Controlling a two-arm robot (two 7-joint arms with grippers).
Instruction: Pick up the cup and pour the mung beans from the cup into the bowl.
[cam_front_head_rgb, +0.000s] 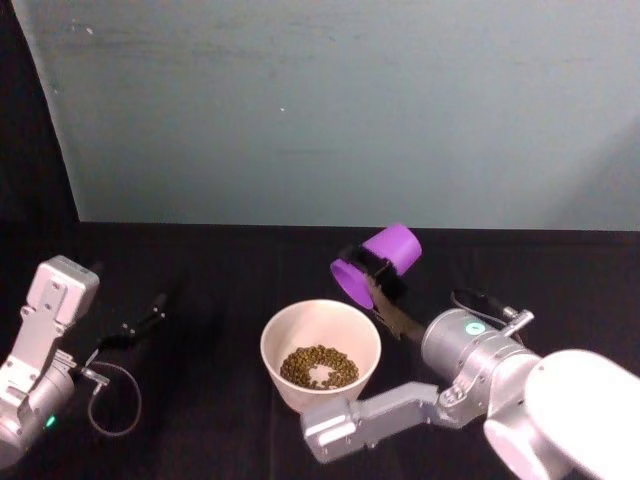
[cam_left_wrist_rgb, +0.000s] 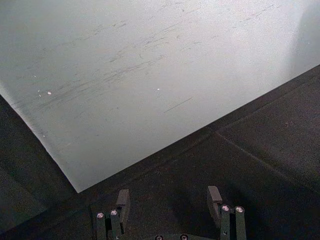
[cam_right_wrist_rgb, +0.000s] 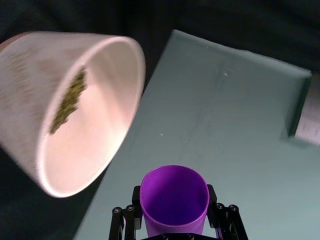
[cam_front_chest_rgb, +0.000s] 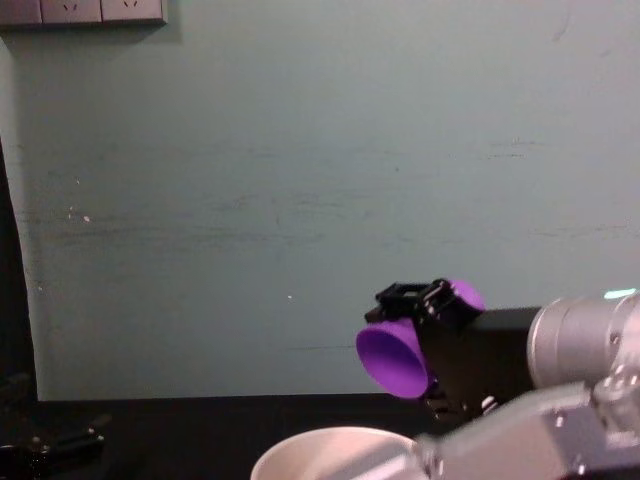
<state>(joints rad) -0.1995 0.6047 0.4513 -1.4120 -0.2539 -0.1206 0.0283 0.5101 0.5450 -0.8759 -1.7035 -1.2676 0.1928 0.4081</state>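
Note:
My right gripper (cam_front_head_rgb: 378, 276) is shut on the purple cup (cam_front_head_rgb: 377, 262), holding it tipped on its side with the mouth facing left and down over the bowl's far right rim. The cup's inside (cam_right_wrist_rgb: 174, 197) looks empty. The pale pinkish-white bowl (cam_front_head_rgb: 272, 335) stands on the black table, with a heap of olive-green mung beans (cam_front_head_rgb: 318, 367) in its bottom. The chest view shows the cup (cam_front_chest_rgb: 395, 357) above the bowl's rim (cam_front_chest_rgb: 330, 440). My left gripper (cam_left_wrist_rgb: 169, 205) is open, parked at the far left over the table.
A pale teal wall panel (cam_front_head_rgb: 340, 110) rises behind the black table (cam_front_head_rgb: 220, 270). A loose cable loop (cam_front_head_rgb: 112, 400) hangs by my left arm. Wall sockets (cam_front_chest_rgb: 85, 10) sit high on the wall.

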